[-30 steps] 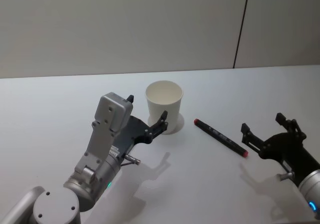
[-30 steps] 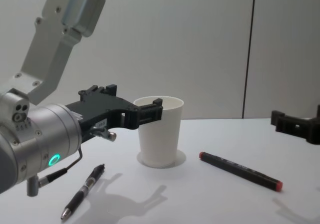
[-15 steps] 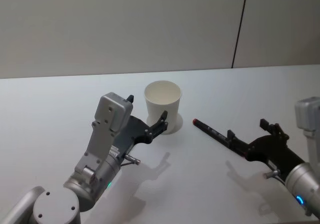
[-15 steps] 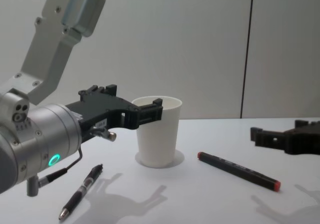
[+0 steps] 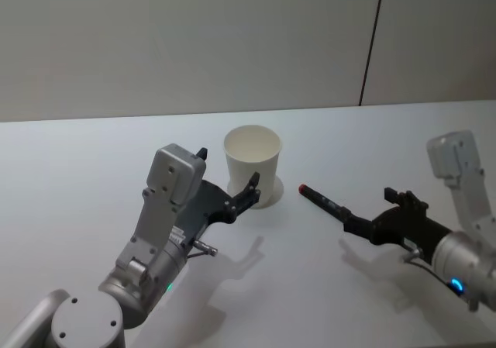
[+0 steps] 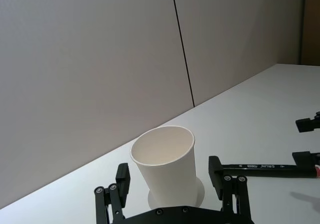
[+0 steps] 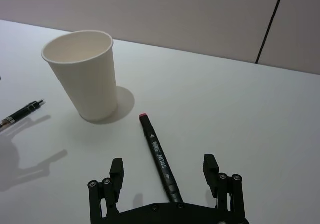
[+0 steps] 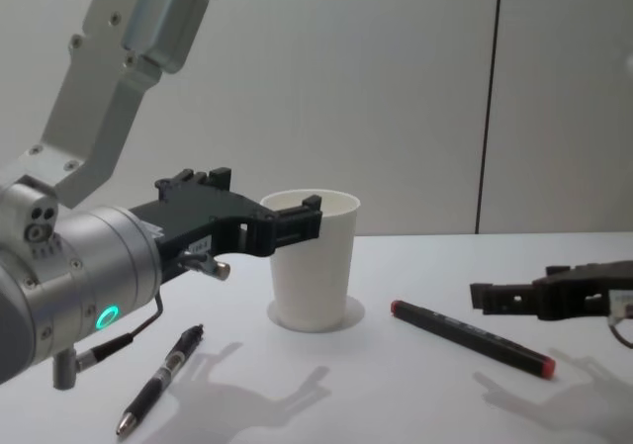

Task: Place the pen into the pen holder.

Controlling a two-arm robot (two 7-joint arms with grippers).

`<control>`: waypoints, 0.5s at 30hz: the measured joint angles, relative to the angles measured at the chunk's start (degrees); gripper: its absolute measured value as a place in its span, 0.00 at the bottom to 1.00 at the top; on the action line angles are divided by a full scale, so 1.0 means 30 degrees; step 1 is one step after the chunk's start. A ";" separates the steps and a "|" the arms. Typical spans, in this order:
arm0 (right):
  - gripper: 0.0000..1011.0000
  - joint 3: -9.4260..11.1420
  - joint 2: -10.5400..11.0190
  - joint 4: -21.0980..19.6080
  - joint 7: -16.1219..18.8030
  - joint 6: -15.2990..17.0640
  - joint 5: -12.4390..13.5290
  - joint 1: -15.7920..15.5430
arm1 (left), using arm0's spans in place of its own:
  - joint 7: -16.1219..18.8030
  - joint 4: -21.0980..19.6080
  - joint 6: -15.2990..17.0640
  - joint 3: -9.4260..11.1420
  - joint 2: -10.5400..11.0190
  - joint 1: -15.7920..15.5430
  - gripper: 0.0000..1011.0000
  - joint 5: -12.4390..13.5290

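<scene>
The pen holder, a white paper cup, stands upright at the centre of the head view on the white worktop. The pen, a black marker with red ends, lies flat to the right of the cup, near it but apart, running towards the lower right. In the chest view a ballpoint pen lies at the lower left.

The left tool hovers just left of centre, close against the cup's near side, its fingers spread wide and holding nothing. The right tool hangs at the right of the frame over the pen's far-right end, also spread wide and empty. In the right wrist view its two fingers stand on either side of the pen, clear of it.
</scene>
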 joint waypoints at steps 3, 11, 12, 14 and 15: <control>0.99 0.0031 -0.0072 0.0667 0.0657 0.0337 -0.0129 0.0562 | 0.0000 0.0000 -0.0001 -0.0001 -0.0001 0.0000 0.99 0.0000; 0.99 0.0077 -0.0262 0.2265 0.2379 0.0684 -0.0345 0.1854 | -0.0001 0.0000 -0.0001 -0.0001 0.0000 0.0000 0.99 0.0000; 0.99 0.0074 -0.0317 0.2620 0.2656 0.0691 -0.0383 0.2115 | 0.0000 0.0000 -0.0001 0.0000 0.0000 0.0000 0.99 0.0000; 0.99 0.0051 -0.0396 0.3075 0.3048 0.0691 -0.0456 0.2449 | 0.0000 0.0000 -0.0001 0.0000 0.0000 0.0000 0.99 0.0000; 0.99 0.0038 -0.0426 0.3228 0.3153 0.0691 -0.0481 0.2587 | 0.0000 0.0000 0.0000 -0.0001 -0.0001 0.0000 0.99 0.0000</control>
